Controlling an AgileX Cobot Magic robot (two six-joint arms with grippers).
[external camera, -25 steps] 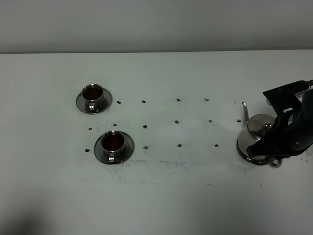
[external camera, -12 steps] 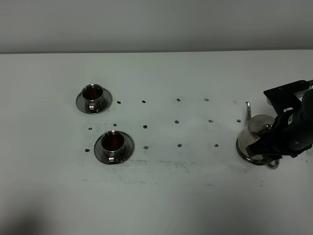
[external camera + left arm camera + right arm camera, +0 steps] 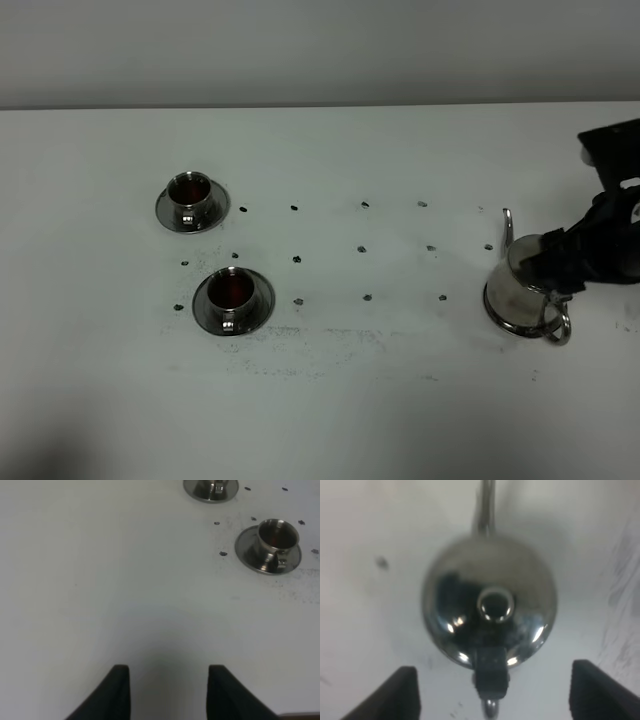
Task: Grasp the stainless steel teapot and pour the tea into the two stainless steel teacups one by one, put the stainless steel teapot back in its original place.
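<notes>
Teapot stands on the table, free between and below the right end effector's wide-spread fingers.

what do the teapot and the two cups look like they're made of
Teapot: polished metal, likely stainless steel; its dome mirrors its surroundings in the right wrist view. Near teacup and far teacup: same shiny silver metal, with bright glints on their saucer rims.

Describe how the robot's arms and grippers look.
Both are matte black. The right arm is a bulky, angular black shape at the table's edge. The left gripper and right gripper each have two flat, blunt black fingers. No cables or markings can be made out.
</notes>
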